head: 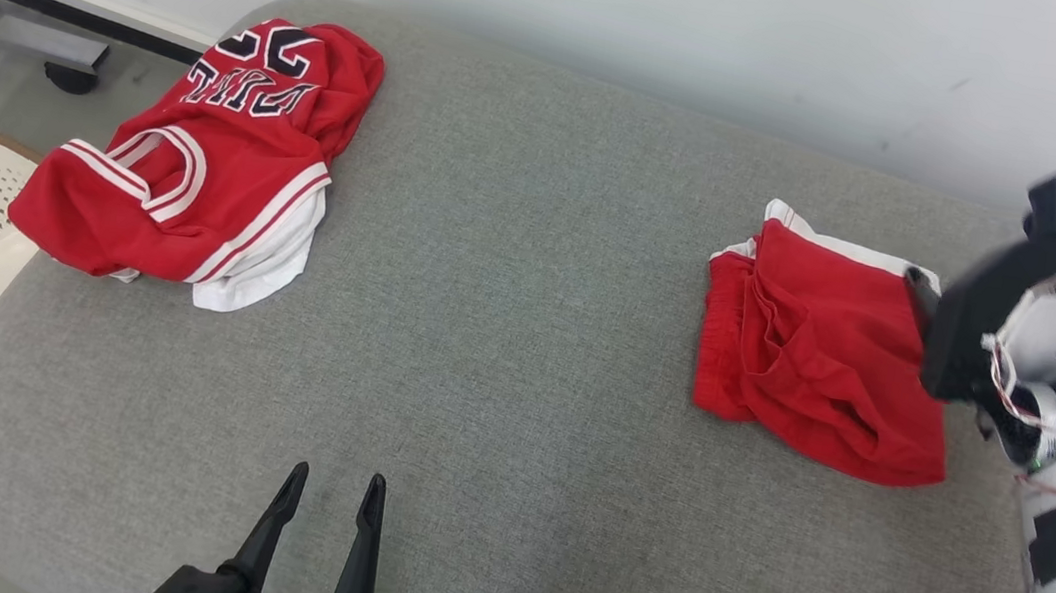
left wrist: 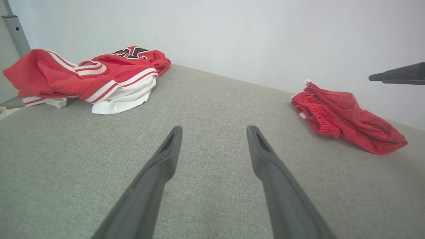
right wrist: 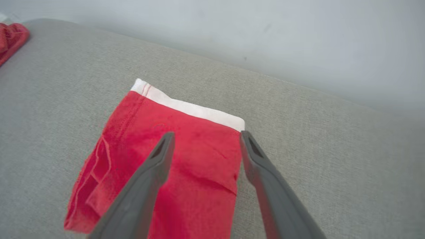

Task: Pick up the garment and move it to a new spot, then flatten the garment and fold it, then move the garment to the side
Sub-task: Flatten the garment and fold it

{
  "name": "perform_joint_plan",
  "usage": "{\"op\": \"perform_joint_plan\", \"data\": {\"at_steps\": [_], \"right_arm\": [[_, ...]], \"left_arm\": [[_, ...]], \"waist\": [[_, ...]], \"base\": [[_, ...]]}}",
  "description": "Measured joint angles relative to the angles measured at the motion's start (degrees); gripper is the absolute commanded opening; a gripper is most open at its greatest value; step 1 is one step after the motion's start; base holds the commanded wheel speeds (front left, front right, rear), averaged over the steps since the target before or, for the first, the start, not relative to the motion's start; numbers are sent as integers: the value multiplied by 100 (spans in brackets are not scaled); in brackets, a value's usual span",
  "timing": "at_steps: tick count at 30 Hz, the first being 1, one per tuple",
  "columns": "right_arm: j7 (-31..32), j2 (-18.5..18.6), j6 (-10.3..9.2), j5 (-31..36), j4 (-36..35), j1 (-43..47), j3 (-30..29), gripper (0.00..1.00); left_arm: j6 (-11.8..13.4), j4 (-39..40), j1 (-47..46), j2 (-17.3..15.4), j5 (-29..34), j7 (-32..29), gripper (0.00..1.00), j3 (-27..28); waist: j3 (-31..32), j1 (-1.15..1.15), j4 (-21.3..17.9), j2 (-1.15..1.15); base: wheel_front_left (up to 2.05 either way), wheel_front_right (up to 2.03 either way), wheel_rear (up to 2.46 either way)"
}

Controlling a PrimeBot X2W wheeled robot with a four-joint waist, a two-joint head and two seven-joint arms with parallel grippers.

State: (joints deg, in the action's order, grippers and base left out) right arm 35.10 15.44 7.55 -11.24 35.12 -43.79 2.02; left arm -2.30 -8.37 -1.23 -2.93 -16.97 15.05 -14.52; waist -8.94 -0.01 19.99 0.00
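Right end effector [right wrist: 206, 134], fingers apart and empty, hovers over the folded red shorts [head: 818, 352] at the bench's [head: 503, 334] right edge, long axis running far-to-near; left end effector [head: 339, 477], also apart, sits well away.

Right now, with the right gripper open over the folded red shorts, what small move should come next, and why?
Probably close the right gripper on the edge of the red shorts. Its jaws stand open with nothing held, and the shorts lie folded near the right edge of the grey cushion, so closing the jaws should pinch the fabric.
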Motion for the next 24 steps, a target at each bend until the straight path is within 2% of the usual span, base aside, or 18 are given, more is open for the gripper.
{"op": "perform_joint_plan", "data": {"at_steps": [1,2,3,4,10,19,24], "right_arm": [[-40,26,0,36,20,85,-42,93],[-65,42,0,47,43,159,-46,44],[-101,35,0,71,74,219,-44,27],[-138,21,0,87,90,282,-15,0],[-420,-162,0,129,269,387,315,0],[-560,-589,0,26,588,328,1300,0],[-553,-628,1,-129,598,341,1745,0]], "left_arm": [[3,4,-2,1,-1,0,100,-7],[3,4,-3,1,-7,0,100,-22],[5,3,-5,1,-16,-1,100,-42],[9,1,-13,1,-24,-1,100,-57],[49,-36,-145,1,-92,0,100,-147],[73,-75,-151,0,-127,0,100,-123],[51,-49,-121,0,-126,0,100,-80]], "waist": [[5,0,-12,0],[-2,0,-15,0],[-16,0,-15,1],[-33,0,-8,0],[-144,0,115,1],[-200,0,324,0],[-141,0,361,1]], "base": [[0,0,0],[0,0,0],[0,0,0],[0,0,0],[0,0,0],[0,0,0],[0,0,0]]}}
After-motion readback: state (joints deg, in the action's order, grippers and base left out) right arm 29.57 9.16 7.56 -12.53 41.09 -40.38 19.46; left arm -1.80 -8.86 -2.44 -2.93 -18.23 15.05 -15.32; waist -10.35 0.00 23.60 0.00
